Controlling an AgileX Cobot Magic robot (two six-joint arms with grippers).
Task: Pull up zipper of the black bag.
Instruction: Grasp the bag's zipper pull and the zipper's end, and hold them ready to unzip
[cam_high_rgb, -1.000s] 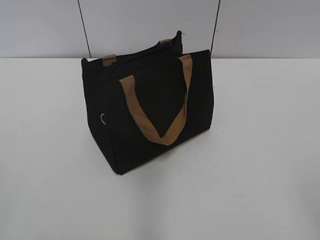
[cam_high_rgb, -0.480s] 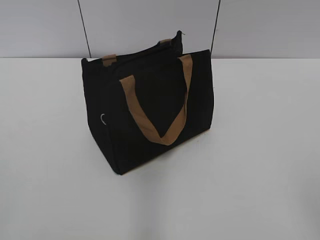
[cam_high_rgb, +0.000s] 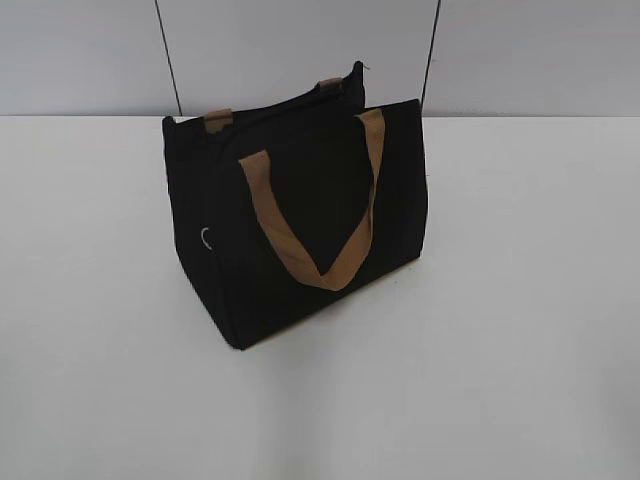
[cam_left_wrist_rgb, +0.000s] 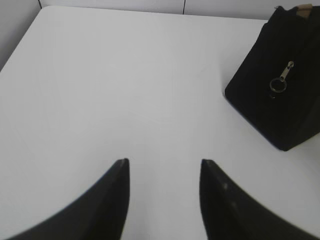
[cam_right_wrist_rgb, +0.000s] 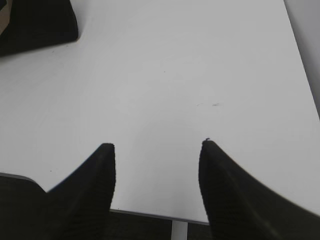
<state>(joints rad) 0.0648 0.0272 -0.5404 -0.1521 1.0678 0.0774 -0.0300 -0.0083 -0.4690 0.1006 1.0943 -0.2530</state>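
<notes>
Black fingers of the left gripper (cam_left_wrist_rgb: 162, 170) stand wide apart over bare white table (cam_left_wrist_rgb: 125, 90), holding nothing; the right gripper (cam_right_wrist_rgb: 157, 150) is likewise spread and empty near the table's edge. Well ahead of the left gripper, the bag (cam_left_wrist_rgb: 280, 85) stands upright, the zipper (cam_left_wrist_rgb: 278, 84) ring hanging on its end panel. A tan strap (cam_high_rgb: 320, 240) droops down its front

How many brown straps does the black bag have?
2. One tan strap hangs down the bag's front side in a loop. The other lies along the top at the back, and only its two ends show.
</notes>
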